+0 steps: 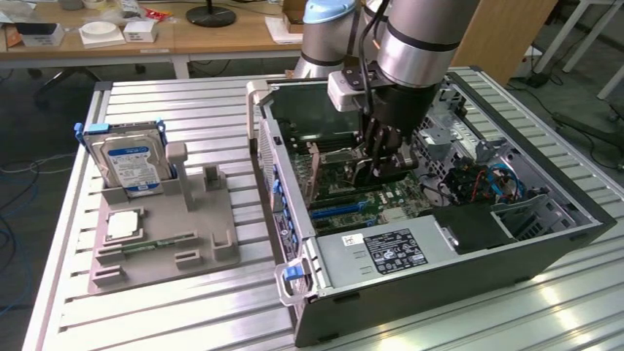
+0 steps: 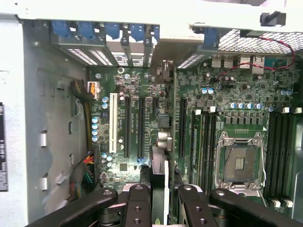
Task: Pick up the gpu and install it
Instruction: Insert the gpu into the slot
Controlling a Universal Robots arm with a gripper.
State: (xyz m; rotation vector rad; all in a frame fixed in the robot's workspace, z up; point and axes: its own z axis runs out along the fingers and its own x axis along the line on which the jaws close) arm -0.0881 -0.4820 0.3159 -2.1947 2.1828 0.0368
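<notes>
1. Where the tray (image 1: 210, 245) sits at the exterior view's left, we see a drive (image 1: 131, 164) upright.
2. Rightward, inside the case (image 1: 468, 281), the gripper (image 1: 383, 164) pinches the gpu (image 2: 158, 163) edge-on over the slots (image 2: 127, 125).
3. We judge it light, stiff, fragile: grip its bare edges.

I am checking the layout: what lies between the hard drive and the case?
In the exterior view, two grey upright posts of the tray stand between the hard drive and the case, then a bare strip of table.
</notes>
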